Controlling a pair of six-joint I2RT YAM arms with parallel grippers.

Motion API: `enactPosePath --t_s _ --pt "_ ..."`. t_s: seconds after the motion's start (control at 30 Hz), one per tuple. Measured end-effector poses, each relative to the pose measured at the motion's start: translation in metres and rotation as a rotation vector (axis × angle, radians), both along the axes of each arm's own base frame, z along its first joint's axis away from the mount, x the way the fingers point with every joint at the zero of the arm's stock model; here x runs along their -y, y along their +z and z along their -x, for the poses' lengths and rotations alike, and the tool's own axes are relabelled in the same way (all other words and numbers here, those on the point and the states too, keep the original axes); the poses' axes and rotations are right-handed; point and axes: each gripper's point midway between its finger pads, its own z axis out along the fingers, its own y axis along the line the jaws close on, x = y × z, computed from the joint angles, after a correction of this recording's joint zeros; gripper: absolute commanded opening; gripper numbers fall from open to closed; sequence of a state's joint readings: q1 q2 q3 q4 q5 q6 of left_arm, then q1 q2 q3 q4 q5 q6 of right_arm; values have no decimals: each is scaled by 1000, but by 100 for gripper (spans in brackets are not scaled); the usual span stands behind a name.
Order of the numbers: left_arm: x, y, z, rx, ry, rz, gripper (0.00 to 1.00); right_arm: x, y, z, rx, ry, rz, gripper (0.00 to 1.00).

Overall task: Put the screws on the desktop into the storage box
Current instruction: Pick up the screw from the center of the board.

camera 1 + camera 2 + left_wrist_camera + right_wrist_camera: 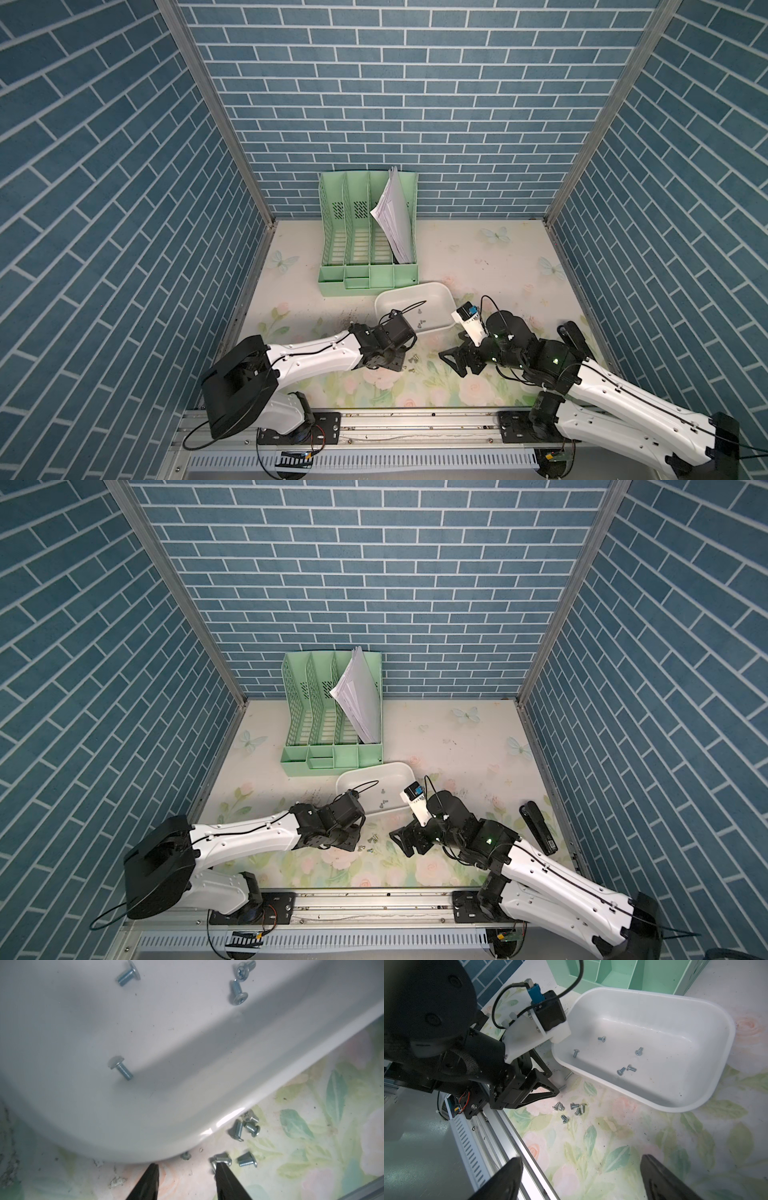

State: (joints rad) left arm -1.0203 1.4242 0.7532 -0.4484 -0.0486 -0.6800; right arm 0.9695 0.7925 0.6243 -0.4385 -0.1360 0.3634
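screws (572,1108): tiny, silvery-grey, round-headed, with short threaded shafts
loose cluster (411,363): seen on the desktop (457,257) at lower centre of a top view, just below the storage box (415,285)
boxed: five are counted inside the white tub
left gripper (186,1167): fingers parted, neither tip touching a screw
right gripper (580,1158): spread wide, nothing held

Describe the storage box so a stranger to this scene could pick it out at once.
Start at the mint-green file organiser against the back wall. Just in front of its right-hand corner sits the storage box. Unlike the slotted organiser, it is a shallow white tub with rounded corners, holding a few screws.
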Motion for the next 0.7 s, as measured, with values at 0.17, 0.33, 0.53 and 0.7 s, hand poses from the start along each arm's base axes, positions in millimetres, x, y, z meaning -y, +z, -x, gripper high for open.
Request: enactPosePath --t_s 0.17,0.33,0.53,0.7 --pt "2 -8 0 -3 -3 -18 38 0 0 0 0 0 0 93" --pt "2 -16 2 -13 -7 -40 33 0 0 0 0 0 0 93" --pt "4 -23 2 -16 -13 -54 30 0 0 0 0 0 0 93" --pt "5 -23 1 -12 -14 -52 25 0 -1 0 0 0 1 93"
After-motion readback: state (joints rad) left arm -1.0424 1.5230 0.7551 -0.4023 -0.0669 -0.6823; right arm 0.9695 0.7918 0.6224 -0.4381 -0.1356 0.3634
